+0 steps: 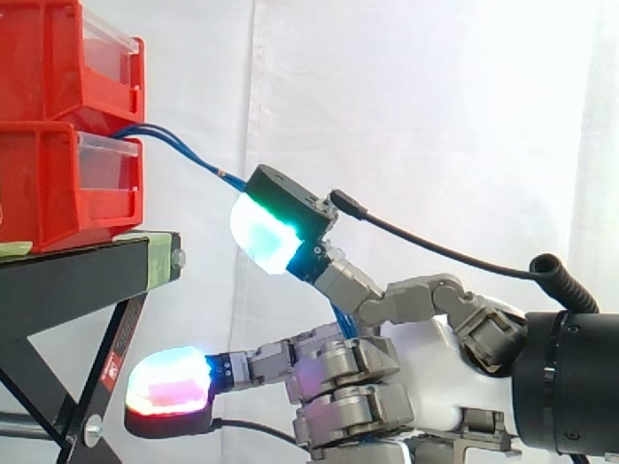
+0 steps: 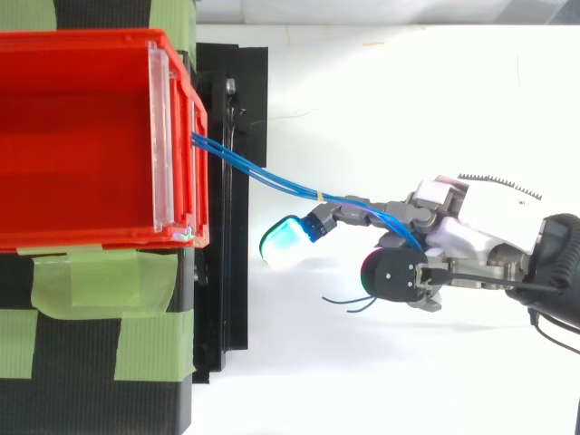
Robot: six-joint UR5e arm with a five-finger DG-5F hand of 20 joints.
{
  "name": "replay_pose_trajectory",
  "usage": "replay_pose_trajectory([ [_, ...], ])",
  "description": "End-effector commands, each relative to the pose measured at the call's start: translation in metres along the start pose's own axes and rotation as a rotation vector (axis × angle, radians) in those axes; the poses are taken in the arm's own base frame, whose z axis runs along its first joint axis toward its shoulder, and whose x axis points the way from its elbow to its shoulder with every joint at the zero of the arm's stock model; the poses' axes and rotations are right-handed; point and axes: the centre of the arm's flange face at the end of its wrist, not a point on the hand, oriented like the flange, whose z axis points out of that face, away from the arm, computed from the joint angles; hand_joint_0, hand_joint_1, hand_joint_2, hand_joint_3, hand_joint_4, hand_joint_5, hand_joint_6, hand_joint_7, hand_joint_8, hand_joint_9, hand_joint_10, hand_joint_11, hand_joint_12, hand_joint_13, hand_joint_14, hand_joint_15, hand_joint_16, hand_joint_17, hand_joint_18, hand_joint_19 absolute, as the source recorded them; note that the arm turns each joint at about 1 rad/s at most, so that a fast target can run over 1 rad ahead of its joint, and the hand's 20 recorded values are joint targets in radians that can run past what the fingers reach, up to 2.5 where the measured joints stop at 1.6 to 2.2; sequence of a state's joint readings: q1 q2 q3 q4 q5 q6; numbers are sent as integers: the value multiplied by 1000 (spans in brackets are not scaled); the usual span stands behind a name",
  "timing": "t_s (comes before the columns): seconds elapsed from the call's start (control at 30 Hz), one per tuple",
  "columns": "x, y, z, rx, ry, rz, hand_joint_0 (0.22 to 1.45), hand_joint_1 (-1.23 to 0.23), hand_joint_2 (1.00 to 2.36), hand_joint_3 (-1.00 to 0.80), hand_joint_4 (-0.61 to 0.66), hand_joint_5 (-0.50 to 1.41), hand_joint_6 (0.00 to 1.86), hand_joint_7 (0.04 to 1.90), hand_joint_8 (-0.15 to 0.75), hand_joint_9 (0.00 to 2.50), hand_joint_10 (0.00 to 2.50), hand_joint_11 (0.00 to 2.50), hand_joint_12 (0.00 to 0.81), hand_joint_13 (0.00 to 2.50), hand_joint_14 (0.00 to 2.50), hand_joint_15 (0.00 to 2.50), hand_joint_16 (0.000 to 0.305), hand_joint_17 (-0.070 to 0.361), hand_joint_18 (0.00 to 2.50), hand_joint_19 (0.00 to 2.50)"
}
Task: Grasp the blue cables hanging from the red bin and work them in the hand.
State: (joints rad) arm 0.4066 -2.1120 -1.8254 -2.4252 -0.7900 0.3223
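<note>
Several thin blue cables leave the front of the lower red bin and slope down to the right, drawn almost straight. Seen from above, the blue cables run along one finger of my hand and dip in between its curled fingers; their loose ends curl out below. My hand sits right of the bins, below their level, about half open, with the cables between its fingers. One fingertip glows cyan-green just under the cables. A lower fingertip glows red and points toward the stand.
Two red bins are stacked on a black stand at the left, with a second bin on top. Green tape holds the stand's top. A slanted stand leg lies close to the lower fingertip. White curtain behind.
</note>
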Motion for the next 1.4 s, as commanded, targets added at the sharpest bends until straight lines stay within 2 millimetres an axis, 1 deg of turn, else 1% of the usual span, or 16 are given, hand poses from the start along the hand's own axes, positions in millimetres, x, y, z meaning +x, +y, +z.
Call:
replay_pose_trajectory([
  [0.0,0,1,0,-1,0,2,757,-542,1000,-1000,361,194,13,940,469,981,2500,2500,520,1038,2500,1908,60,136,1387,1549],
  [0.13,0,0,0,0,0,1,756,-543,1000,-1000,358,192,13,938,468,966,2500,2500,521,1019,2500,1900,61,138,1380,1520],
  [0.23,0,0,0,0,0,0,753,-546,1000,-1000,359,191,13,937,486,944,2500,2500,531,997,2500,1904,61,138,1347,1478],
  [0.33,0,0,0,0,0,0,753,-550,1000,-1000,354,178,13,941,512,868,2500,2500,540,974,2500,1900,62,138,1320,1428],
  [0.43,0,0,0,0,0,0,754,-551,1000,-1000,354,168,13,942,536,868,2500,2500,546,966,2500,1929,61,138,1312,1412],
  [0.53,0,0,0,0,0,0,754,-551,1000,-1000,361,161,13,946,523,835,2500,2500,549,948,2500,1948,62,139,1296,1387],
  [0.67,0,0,0,0,0,0,756,-550,1000,-1000,359,157,13,947,540,831,2500,2500,552,917,2500,1936,62,140,1266,1306],
  [0.73,0,0,0,0,0,0,751,-552,1000,-1000,357,156,13,946,533,825,2500,2500,549,911,2500,1920,62,140,1260,1288],
  [0.87,0,0,0,0,0,0,749,-552,1000,-1000,353,155,12,947,530,817,2500,2500,552,903,2500,1914,61,138,1241,1282],
  [1.07,0,1,0,-1,0,1,748,-556,1000,-1000,347,140,13,944,520,800,2500,2500,536,887,2500,1905,62,139,1231,1276],
  [1.37,0,0,0,0,0,0,749,-559,1000,-1000,344,139,13,944,512,795,2500,2500,534,871,2500,1908,60,136,1220,1316],
])
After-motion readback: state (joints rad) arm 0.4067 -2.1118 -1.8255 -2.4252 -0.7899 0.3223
